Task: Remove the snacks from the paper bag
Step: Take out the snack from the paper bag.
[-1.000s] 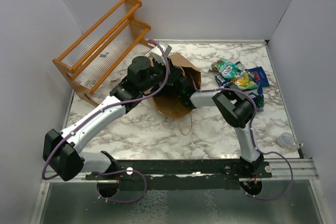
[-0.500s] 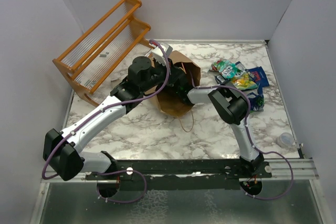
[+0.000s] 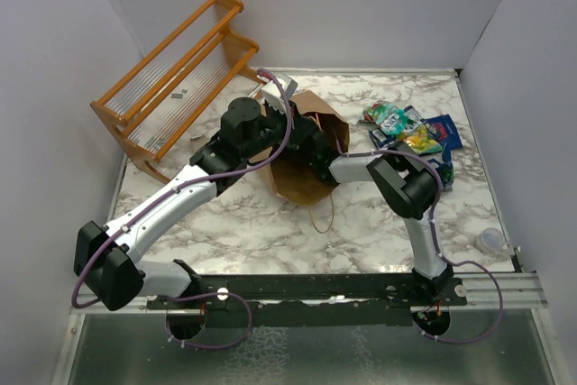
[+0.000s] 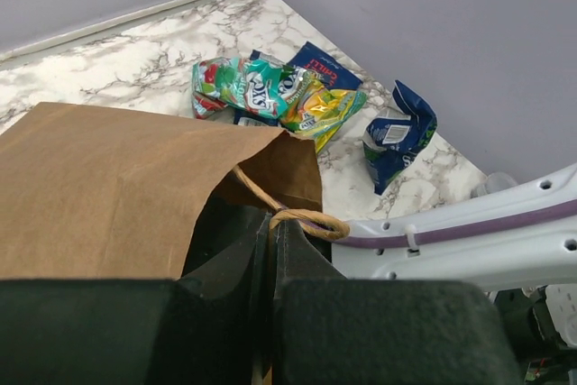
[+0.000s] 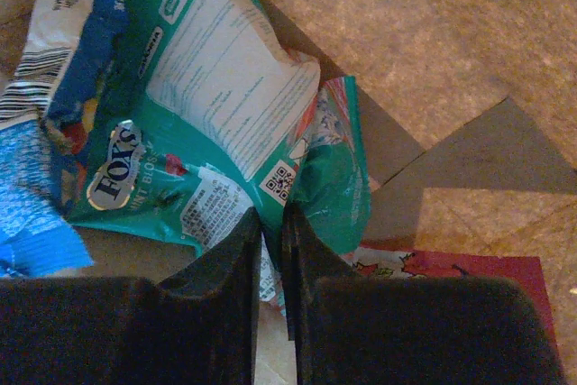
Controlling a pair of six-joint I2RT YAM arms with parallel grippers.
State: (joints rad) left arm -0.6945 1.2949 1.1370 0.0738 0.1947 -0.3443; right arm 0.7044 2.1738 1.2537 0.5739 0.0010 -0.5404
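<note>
The brown paper bag point(image 3: 302, 185) lies on its side mid-table, mouth facing right. My left gripper point(image 3: 287, 122) is shut on its twisted handle point(image 4: 302, 220) at the upper rim of the bag point(image 4: 108, 187). My right gripper point(image 5: 272, 223) reaches inside the bag and is shut on the lower edge of a teal-green snack packet point(image 5: 225, 96). Beside it in the bag lie a blue packet point(image 5: 54, 60) and a red one point(image 5: 451, 270). In the top view the right gripper is hidden in the bag mouth. Several snacks point(image 3: 407, 132) lie on the table at the right point(image 4: 270, 87).
An orange wooden rack point(image 3: 176, 83) leans at the back left. A small clear cup point(image 3: 491, 241) sits near the right edge. The bag's other handle loop point(image 3: 320, 214) trails on the marble table. A dark blue packet point(image 4: 397, 137) lies apart, close to the right wall.
My right gripper has closed from wide open onto the teal-green packet inside the bag, and the right arm shifted slightly at the bag mouth. The left gripper kept its hold.
</note>
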